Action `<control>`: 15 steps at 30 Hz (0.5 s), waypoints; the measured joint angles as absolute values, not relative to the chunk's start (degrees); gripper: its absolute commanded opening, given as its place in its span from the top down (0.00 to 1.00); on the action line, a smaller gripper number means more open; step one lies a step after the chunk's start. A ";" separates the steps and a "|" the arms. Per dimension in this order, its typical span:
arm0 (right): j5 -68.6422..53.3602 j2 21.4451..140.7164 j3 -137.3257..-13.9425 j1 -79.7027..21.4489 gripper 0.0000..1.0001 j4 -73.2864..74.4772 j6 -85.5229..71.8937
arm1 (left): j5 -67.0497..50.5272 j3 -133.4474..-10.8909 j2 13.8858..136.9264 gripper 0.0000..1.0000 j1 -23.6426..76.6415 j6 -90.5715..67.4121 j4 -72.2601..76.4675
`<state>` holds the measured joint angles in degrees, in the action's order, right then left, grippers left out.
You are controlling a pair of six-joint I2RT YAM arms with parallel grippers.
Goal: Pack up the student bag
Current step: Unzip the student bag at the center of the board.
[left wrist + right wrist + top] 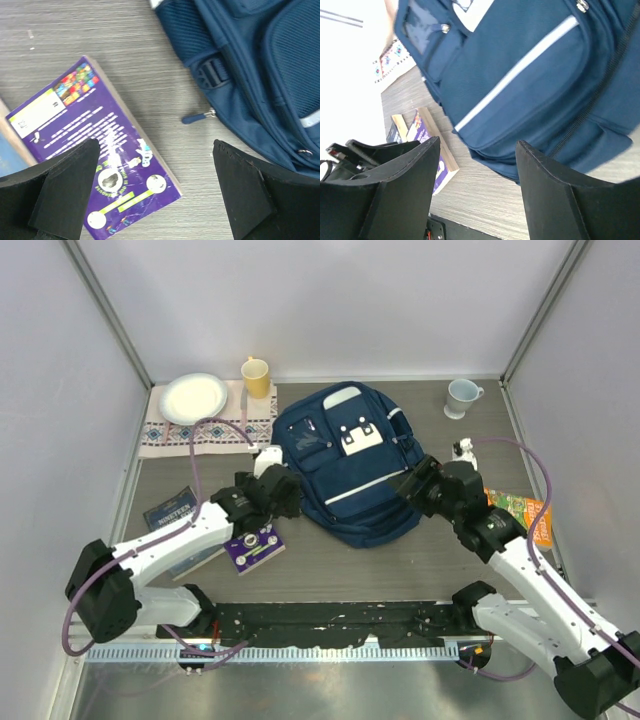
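The student bag [345,465] lies flat mid-bench, nearer the far edge, and both wrist views cut it off. From above, the left arm [180,535] covers part of a purple book [255,548] and a dark blue book [172,508] near the left edge. The right arm [500,535] hides much of an orange and green packet [520,510] by the right edge.

The left pincer [155,172] stands wide apart and empty over bare bench [165,65], between the purple book and the bag's zip pull [195,118]. The right pincer [477,170] is also apart with nothing gripped, close at the bag's right side; whether it touches the fabric cannot be told.
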<state>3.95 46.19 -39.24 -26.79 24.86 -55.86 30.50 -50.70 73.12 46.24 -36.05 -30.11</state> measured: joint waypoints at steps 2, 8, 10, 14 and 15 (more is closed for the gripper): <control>2.39 47.97 -41.60 -26.79 0.32 23.42 -52.75 | 30.89 -50.61 71.64 0.00 45.01 -37.82 -32.27; -3.18 59.27 -44.75 -31.29 0.32 19.73 -46.17 | 31.81 -46.11 62.39 0.01 43.18 -46.48 -39.00; -4.34 63.02 -45.21 -34.22 0.31 19.05 -45.01 | 32.34 -45.41 60.34 0.00 43.05 -49.91 -42.54; -5.61 69.78 -47.62 -39.03 0.31 18.33 -43.48 | 34.33 -45.60 60.86 0.00 43.00 -57.49 -49.54; -5.69 71.26 -48.42 -39.90 0.31 17.96 -43.27 | 34.87 -45.69 61.56 0.00 43.00 -59.61 -51.55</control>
